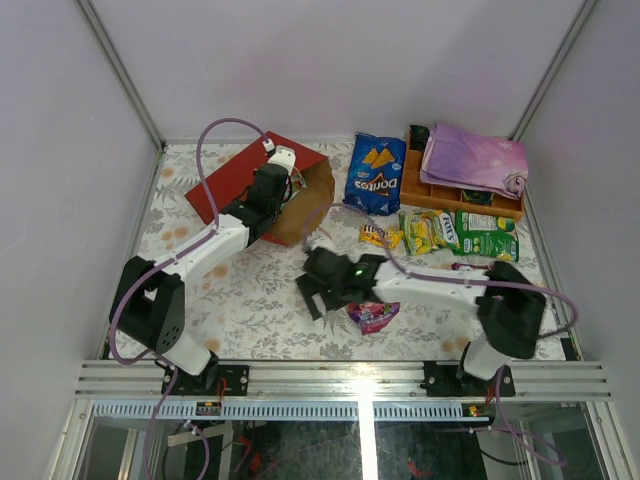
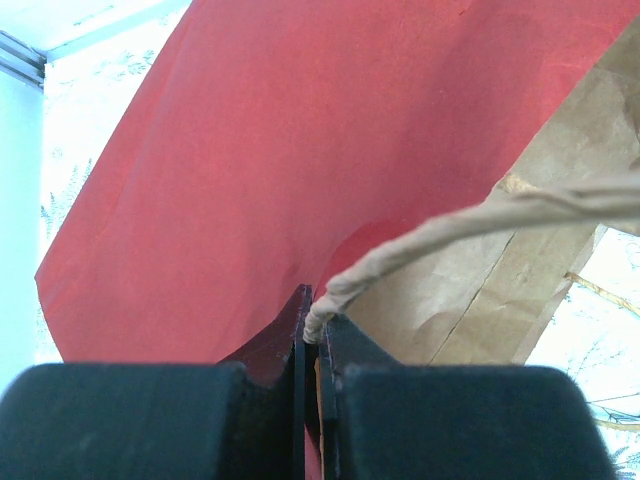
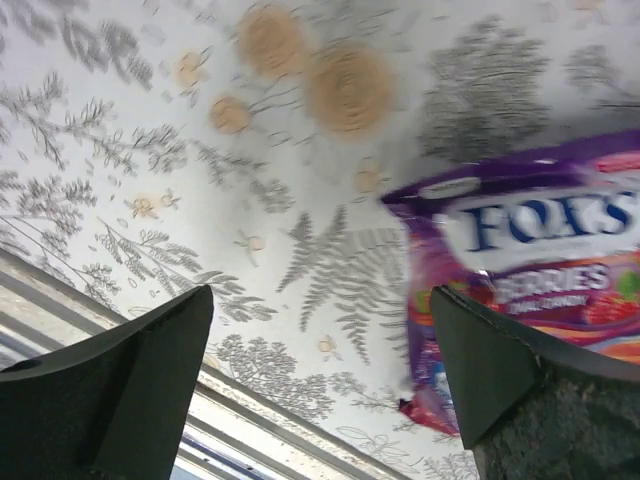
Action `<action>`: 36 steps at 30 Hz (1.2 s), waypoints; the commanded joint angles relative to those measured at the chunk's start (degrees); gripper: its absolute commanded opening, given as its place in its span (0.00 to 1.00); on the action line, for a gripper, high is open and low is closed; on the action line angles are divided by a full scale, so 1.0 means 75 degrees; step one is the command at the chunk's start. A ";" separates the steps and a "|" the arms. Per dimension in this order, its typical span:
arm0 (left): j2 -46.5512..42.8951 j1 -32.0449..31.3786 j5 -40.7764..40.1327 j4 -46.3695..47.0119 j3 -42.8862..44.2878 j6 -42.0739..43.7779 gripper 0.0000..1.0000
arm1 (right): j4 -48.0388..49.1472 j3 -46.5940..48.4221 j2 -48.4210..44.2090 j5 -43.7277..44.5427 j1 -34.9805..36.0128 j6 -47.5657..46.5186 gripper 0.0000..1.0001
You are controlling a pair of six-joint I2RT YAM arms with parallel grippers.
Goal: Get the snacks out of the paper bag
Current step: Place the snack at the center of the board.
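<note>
The red paper bag lies on its side at the back left, its brown mouth facing right. My left gripper is at that mouth. In the left wrist view it is shut on the bag's rim and on the root of a string handle. My right gripper hangs open low over the table's middle. A purple Fox's pack lies on the table just to its right. In the right wrist view this pack sits beside one finger of the open gripper, with nothing between the jaws.
A blue Doritos bag, a small yellow pack and green Fox's packs lie at the back right. Behind them is the orange tray with a folded purple cloth. The table's near metal rail runs along the front edge.
</note>
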 commanded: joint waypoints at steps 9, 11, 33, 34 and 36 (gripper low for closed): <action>-0.0086 -0.0008 -0.0290 0.0182 0.0112 0.0006 0.00 | 0.2761 -0.2924 -0.2148 -0.2935 -0.3235 0.0493 0.81; -0.0056 -0.0009 -0.0313 0.0182 0.0116 0.0008 0.00 | 0.3198 -0.3387 -0.2021 -0.3274 -0.3397 0.0709 0.77; 0.0104 -0.0012 -0.0248 0.0083 0.0219 -0.0017 0.00 | 0.1036 -0.4853 -0.2933 0.0328 -0.4147 0.1180 0.98; 0.0100 -0.0012 -0.0244 0.0078 0.0218 -0.0007 0.00 | 0.0915 -0.4872 -0.3010 0.0373 -0.4249 0.1269 1.00; 0.0129 -0.0008 -0.0230 0.0069 0.0244 -0.0026 0.00 | 0.0774 -0.4909 -0.3144 0.0380 -0.4450 0.1416 0.99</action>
